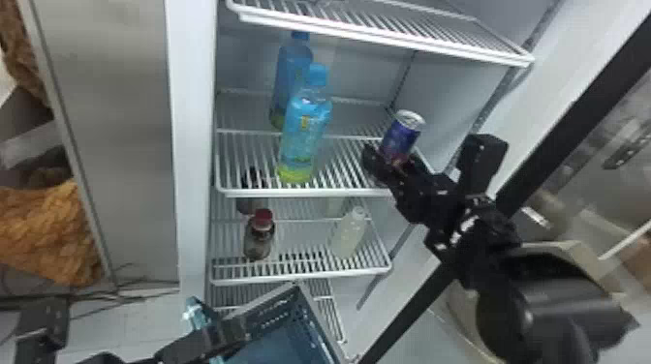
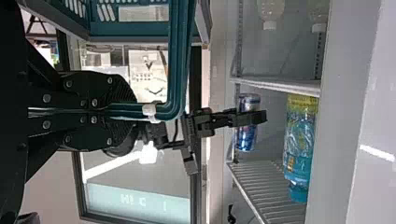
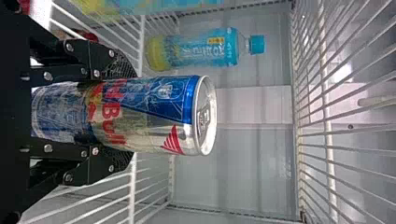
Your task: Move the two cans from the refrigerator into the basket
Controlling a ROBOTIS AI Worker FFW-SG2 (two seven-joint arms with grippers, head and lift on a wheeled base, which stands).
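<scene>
My right gripper [image 1: 393, 163] is inside the refrigerator, beside the middle shelf's right side, closed around a blue and silver can [image 1: 403, 133]. In the right wrist view, the can [image 3: 154, 114] sits between the two black fingers of the right gripper [image 3: 126, 114], its lid end beyond them. At the bottom of the head view, my left gripper [image 1: 227, 333] is at the teal-blue basket [image 1: 317, 334], in front of the lower shelves. The left wrist view has the left gripper [image 2: 128, 111] clamped on the basket's teal handle [image 2: 177, 60]. Much of the basket's inside is out of sight.
Two blue bottles [image 1: 305, 130] stand left of the can on the middle shelf [image 1: 310, 192]. A red-capped bottle [image 1: 259, 237] and a pale bottle [image 1: 349, 235] are one shelf lower. Another wire shelf [image 1: 387, 36] spans above; the open door's dark edge [image 1: 576, 121] runs along the right.
</scene>
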